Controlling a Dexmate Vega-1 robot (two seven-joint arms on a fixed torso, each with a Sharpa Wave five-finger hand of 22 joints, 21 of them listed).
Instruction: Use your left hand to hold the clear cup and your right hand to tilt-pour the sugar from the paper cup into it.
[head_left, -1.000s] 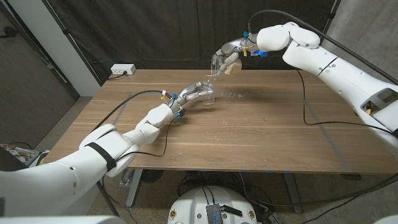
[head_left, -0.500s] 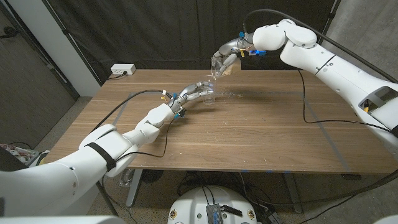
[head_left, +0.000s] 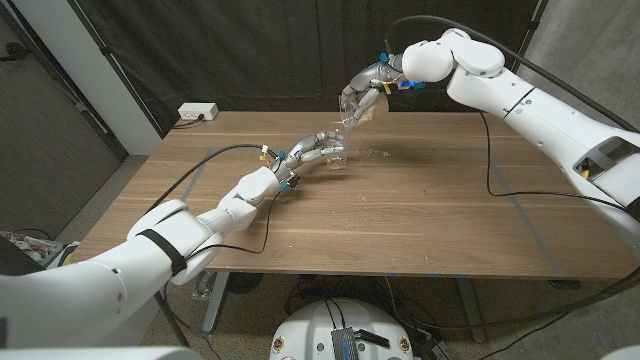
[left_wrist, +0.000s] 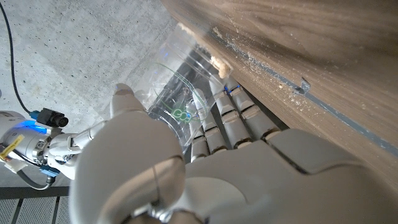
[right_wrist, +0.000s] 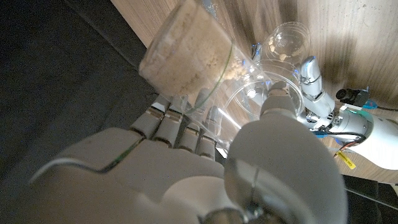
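Looking down from the head view, the right hand (head_left: 364, 88) had turned slightly since a second before, gripping the tilted pouring cup (head_left: 354, 103) above the clear cup (head_left: 334, 152), which the left hand (head_left: 303, 152) held on the tabletop (head_left: 420, 200). From the left wrist, spilled grains lay beside that cup. From the right wrist, much sugar (right_wrist: 186, 59) remained, so pouring seemed unfinished.

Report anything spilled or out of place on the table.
Sugar grains lie scattered on the wooden table beside the clear cup the left hand holds, so some has missed the cup.
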